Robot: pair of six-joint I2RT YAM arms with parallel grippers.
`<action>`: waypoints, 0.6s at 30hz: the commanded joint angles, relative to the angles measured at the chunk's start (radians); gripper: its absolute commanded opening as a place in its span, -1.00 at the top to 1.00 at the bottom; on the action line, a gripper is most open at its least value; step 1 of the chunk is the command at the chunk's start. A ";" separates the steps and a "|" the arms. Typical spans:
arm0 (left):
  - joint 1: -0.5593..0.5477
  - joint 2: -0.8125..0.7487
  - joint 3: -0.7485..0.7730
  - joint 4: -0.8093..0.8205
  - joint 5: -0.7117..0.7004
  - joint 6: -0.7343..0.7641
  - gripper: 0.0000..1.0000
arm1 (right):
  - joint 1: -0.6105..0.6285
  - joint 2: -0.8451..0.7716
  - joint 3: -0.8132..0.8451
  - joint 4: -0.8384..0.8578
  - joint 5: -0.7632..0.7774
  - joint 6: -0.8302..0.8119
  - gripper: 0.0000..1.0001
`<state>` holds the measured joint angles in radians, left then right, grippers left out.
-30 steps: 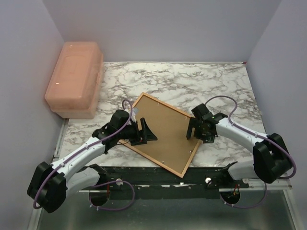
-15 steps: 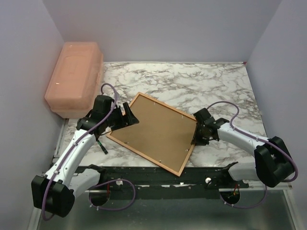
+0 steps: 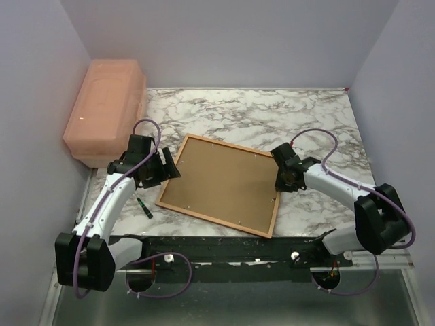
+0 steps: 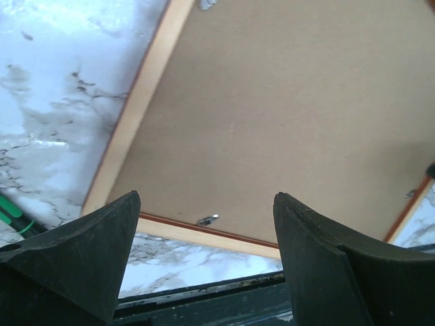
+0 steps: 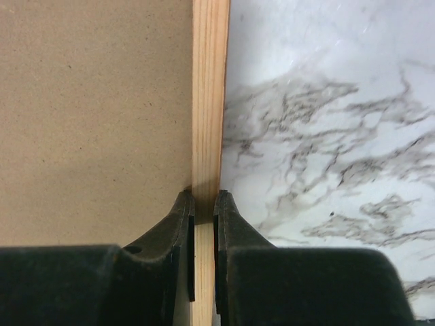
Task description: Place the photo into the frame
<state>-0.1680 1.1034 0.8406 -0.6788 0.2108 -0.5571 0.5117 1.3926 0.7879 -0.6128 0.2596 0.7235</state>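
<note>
The frame [image 3: 214, 219] lies back side up on the marble table, its light wood rim around a plain brown backing board [image 3: 221, 183]. My right gripper [image 3: 279, 185] is shut on the frame's right rail. In the right wrist view the rail [image 5: 209, 102] runs straight between the two fingers of the right gripper [image 5: 204, 197], beside the board [image 5: 95, 115]. My left gripper [image 3: 168, 171] hangs open just off the frame's left edge. In the left wrist view the left gripper [image 4: 206, 198] has nothing between its fingers and looks across the frame rim [image 4: 139, 102]. The photo is out of view.
A salmon-pink plastic box [image 3: 105, 112] stands at the back left against the wall. A green and black screwdriver lies on the table left of the frame, below the left gripper. The dark front rail [image 3: 224, 246] runs close under the frame's near corner.
My right gripper has shut on the frame's right rail. The frame has swung round to lie squarer to the table. My left gripper has drawn back left, off the backing board.
</note>
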 commanded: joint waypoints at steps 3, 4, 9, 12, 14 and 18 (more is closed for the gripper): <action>0.038 0.091 -0.022 0.032 -0.094 -0.027 -0.61 | -0.065 0.100 0.059 0.026 0.101 -0.100 0.63; 0.042 0.114 -0.019 0.034 -0.101 -0.027 -0.61 | -0.068 0.114 0.069 0.027 0.083 -0.103 0.59; 0.042 0.189 -0.024 0.071 -0.143 -0.033 -0.61 | -0.072 0.101 0.082 0.005 0.014 -0.070 -0.66; 0.041 0.237 -0.034 0.090 -0.156 -0.032 -0.61 | -0.072 0.024 0.043 -0.001 -0.010 -0.037 -0.99; 0.042 0.262 -0.048 0.115 -0.140 -0.030 -0.61 | -0.072 -0.024 0.012 0.006 -0.062 -0.024 -1.00; 0.042 0.282 -0.080 0.171 -0.028 -0.024 -0.60 | -0.072 -0.063 -0.049 0.036 -0.216 -0.007 -1.00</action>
<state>-0.1318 1.3678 0.8024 -0.5838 0.0986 -0.5838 0.4435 1.3624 0.7929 -0.5934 0.1947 0.6819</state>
